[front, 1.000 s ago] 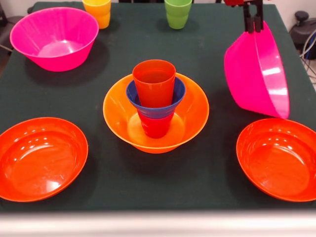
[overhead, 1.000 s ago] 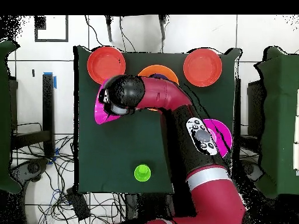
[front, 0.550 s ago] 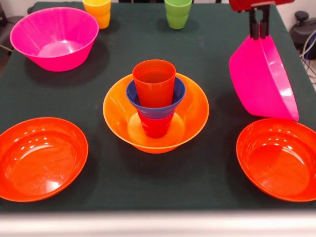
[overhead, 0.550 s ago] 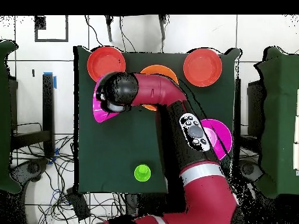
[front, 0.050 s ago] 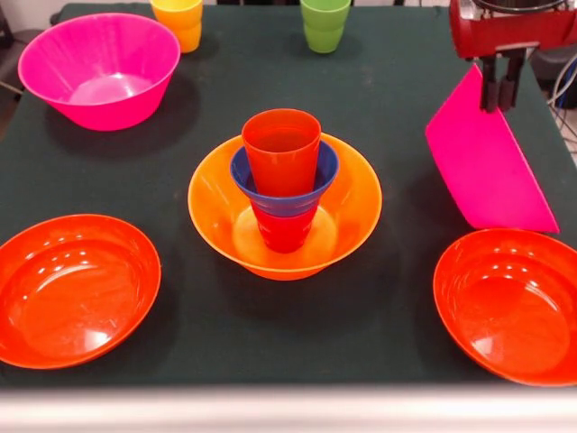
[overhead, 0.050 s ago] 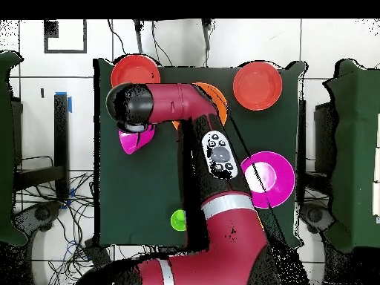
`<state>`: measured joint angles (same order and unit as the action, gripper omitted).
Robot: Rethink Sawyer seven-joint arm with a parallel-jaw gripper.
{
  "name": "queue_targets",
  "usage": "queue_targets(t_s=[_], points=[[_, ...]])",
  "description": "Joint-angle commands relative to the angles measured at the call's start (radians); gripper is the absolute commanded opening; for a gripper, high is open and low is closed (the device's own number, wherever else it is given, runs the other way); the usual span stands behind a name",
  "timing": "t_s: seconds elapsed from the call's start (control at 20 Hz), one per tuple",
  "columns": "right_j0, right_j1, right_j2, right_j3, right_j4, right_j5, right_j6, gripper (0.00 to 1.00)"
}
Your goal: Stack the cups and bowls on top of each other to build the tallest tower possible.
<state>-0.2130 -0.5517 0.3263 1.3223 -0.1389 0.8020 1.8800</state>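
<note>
The tower stands mid-table: a large orange bowl (front, 0.050 s ago: 209,203) holds a red cup (front, 0.050 s ago: 285,233), a small blue bowl (front, 0.050 s ago: 317,191) and an orange cup (front, 0.050 s ago: 281,149). My gripper (front, 0.050 s ago: 499,97) at the right is shut on the rim of a pink bowl (front, 0.050 s ago: 482,167). That bowl hangs tilted steeply on edge, its low corner by the right red-orange bowl (front, 0.050 s ago: 509,302). In the overhead view the arm hides the gripper, and only part of the held pink bowl (overhead, 0.050 s ago: 138,139) shows. A second pink bowl (front, 0.050 s ago: 99,65) sits at the far left.
A yellow cup (front, 0.050 s ago: 178,20) and a green cup (front, 0.050 s ago: 325,23) stand at the far edge. Another red-orange bowl (front, 0.050 s ago: 77,284) lies near left. The right table edge runs close beside the held bowl. The arm (overhead, 0.050 s ago: 178,104) crosses over the tower from above.
The gripper has carried the pink bowl further right in the front view and it now hangs less steeply. The right red-orange bowl has shifted slightly nearer the camera. The tower has not moved.
</note>
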Motion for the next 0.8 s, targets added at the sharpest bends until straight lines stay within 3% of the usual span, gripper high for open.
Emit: queue_targets(t_s=[0.05, 0.5, 0.8], points=[[0.016, 0.087, -0.053, 0.042, -0.101, -0.117, 0.052, 0.00], [0.017, 0.012, -0.082, 0.175, -0.083, -0.130, 0.054, 0.00], [0.016, -0.007, -0.091, 0.248, -0.085, -0.189, 0.054, 0.00]])
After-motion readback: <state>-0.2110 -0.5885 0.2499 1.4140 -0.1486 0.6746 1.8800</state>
